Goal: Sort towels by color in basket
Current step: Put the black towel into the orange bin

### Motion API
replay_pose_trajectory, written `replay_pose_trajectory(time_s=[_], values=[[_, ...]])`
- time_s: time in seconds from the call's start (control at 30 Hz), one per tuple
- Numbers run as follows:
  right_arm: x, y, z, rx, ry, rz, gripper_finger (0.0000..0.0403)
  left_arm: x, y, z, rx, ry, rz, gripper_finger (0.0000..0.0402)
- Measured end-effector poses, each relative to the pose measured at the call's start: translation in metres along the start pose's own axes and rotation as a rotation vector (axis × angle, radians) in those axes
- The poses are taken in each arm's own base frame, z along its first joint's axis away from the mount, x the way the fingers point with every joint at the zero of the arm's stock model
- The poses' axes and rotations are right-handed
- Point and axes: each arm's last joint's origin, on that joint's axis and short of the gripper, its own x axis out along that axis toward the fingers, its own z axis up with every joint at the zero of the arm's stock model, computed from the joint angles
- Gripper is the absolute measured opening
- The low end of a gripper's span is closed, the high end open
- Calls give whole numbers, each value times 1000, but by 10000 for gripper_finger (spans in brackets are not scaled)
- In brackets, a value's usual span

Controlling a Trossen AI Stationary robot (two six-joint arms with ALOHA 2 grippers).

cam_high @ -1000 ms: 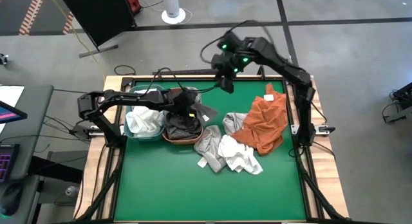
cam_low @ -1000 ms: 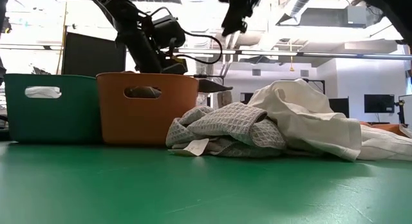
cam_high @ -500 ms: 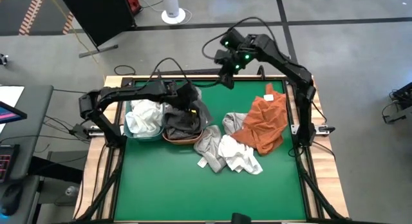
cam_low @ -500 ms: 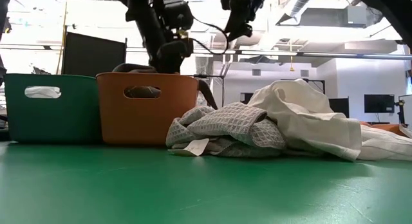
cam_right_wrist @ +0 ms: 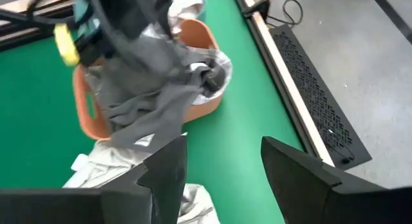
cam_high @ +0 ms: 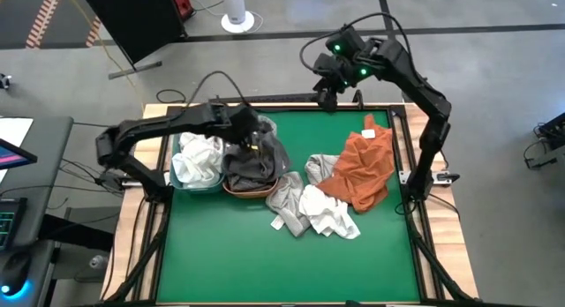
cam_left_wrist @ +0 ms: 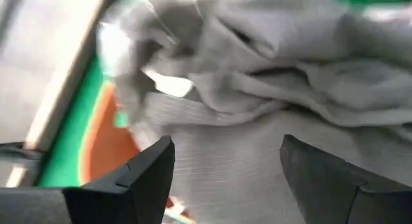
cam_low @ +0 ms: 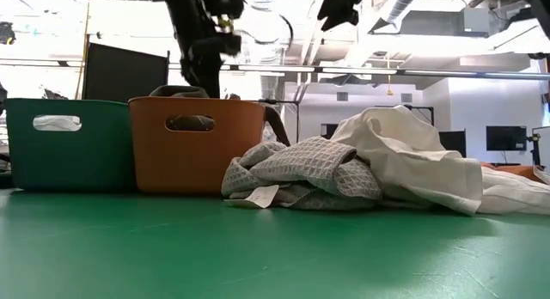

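over by the left edge of the green tabletop sits the dark green plastic basket, with white cloth towels heaped in it. just beside it is the orange plastic basket, and a dark grey cloth towel is piled into that one, part of it spilling over the rim on the side facing the loose pile. the left claw hangs right above that grey heap with its fingers spread apart and nothing between them, so i'd say the grey towel is dropped and this step is about leaving it tidy. i'd lift straight up, so no fold snags on a finger and drags back out, and maybe nudge the overhanging flap inside.

further along, near the middle, lie a grey-checked cloth towel and a crumpled white cloth towel, touching each other. next to them, toward the right edge, spreads a big rust orange cloth towel. the right claw waits high over the far edge, fingers apart and empty. for the next pick, take one towel from the top of the pile, pinching a single fold.
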Motion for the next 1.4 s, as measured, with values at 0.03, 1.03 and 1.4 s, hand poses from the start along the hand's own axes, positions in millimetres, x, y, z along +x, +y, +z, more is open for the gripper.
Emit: replay_pose_trajectory(time_s=[0.03,1.03,1.4], values=[[-2,3,0,-5,1,-2,240,-9,3,-1,-11,-29,16,270],[182,24,-77,-9,100,254,240,-153,24,-43,-241,-596,-3,270],[201,19,-87,35,-12,339,240,-153,24,-43,-258,-595,-8,270]])
